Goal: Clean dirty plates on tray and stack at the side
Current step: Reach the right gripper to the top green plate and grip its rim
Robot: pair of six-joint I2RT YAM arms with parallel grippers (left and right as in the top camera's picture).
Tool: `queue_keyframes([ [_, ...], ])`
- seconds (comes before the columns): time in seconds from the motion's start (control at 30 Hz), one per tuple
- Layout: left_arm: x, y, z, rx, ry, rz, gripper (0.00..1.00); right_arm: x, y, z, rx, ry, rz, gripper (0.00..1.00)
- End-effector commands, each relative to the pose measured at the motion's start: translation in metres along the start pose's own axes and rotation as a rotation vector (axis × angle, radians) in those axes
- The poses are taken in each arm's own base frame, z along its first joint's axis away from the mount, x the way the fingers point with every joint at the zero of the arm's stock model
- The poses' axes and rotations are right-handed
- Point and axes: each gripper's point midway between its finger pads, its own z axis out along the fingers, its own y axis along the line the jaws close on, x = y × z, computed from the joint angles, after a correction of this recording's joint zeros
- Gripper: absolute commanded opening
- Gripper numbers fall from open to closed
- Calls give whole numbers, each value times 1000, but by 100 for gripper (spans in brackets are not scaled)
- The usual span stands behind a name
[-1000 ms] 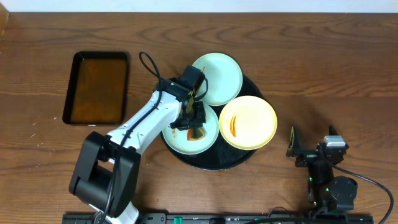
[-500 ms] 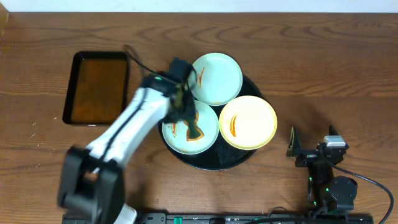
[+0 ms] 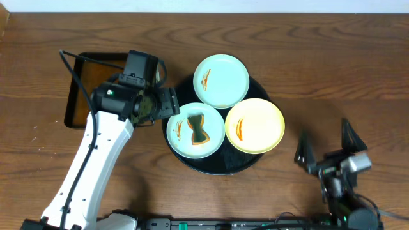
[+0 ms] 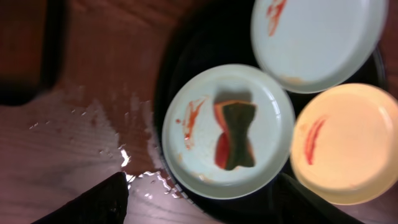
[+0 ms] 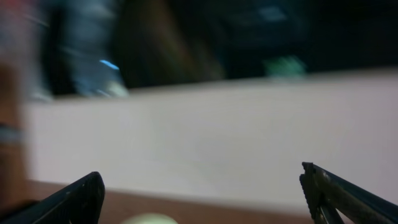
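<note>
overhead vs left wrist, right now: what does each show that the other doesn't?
Only overhead: the left gripper from outside, beside the tray; the right gripper open at the table's right; the round black tray wholly in frame.
Only left wrist: shiny patches on the wood next to the tray, wet or glare, cannot tell.
Both: the back mint plate, the front mint plate and the yellow plate, all sauce-smeared, with a sponge lying on the front one.
</note>
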Motion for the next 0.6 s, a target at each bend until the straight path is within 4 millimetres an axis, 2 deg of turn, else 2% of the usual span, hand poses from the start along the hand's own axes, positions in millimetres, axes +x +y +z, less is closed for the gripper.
queue_keyframes([
  [0.0, -3, 14, 3, -73, -10, 8, 75, -16, 30, 4, -169, 48, 82, 99],
  [0.1, -3, 14, 3, -74, -10, 8, 75, -24, 37, 20, -217, 181, 40, 99],
  [0.2, -3, 14, 3, -74, -9, 8, 75, -35, 52, 46, -352, 337, 38, 99],
  [0.23, -2, 14, 3, -75, -6, 8, 75, -40, 62, 59, -451, 417, 69, 99],
  [0.3, -1, 15, 3, -77, -3, 8, 75, -42, 72, 81, -592, 572, 205, 99],
  [0.4, 0, 15, 3, -79, 1, 8, 75, -30, 70, 113, -630, 793, 459, 99],
  [0.47, 2, 16, 3, -84, 10, 7, 75, -18, 69, 127, -632, 895, 608, 99],
  [0.5, 4, 17, 3, -88, 18, 8, 75, -9, 71, 136, -651, 964, 756, 99],
  [0.57, 6, 18, 2, -91, 25, 7, 75, -4, 73, 142, -686, 1002, 891, 99],
])
